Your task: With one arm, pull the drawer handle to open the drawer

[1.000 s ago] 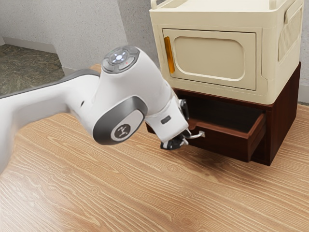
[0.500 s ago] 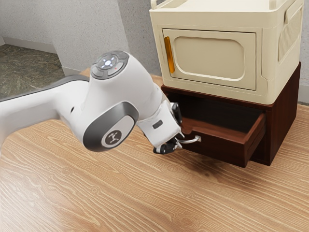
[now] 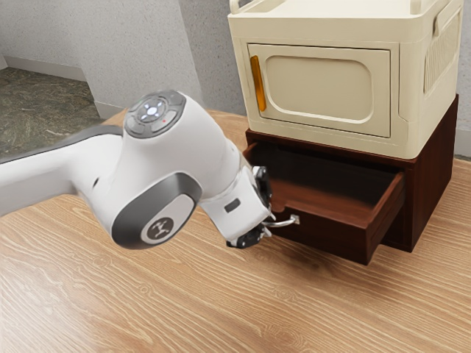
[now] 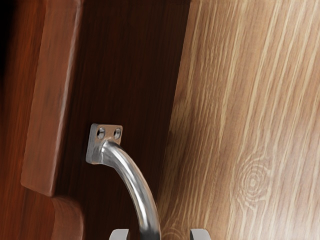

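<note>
At the drawer front, the black gripper stands open around the near part of the silver curved handle. The dark red-brown drawer is pulled well out of its cabinet, its inside exposed. In the wrist view, the gripper has its tips apart at the lower edge, with the metal handle running between them and visible gaps on both sides. A screwed bracket joins this handle to the drawer front. The handle's other end is hidden.
A cream storage box with an orange-handled door sits on the dark wooden cabinet. Wood-grain surface lies below and in front of the drawer. A grey wall rises behind.
The drawer has slid farther out of the cabinet. My gripper and arm have moved with the handle toward the exterior view's left and slightly down.
</note>
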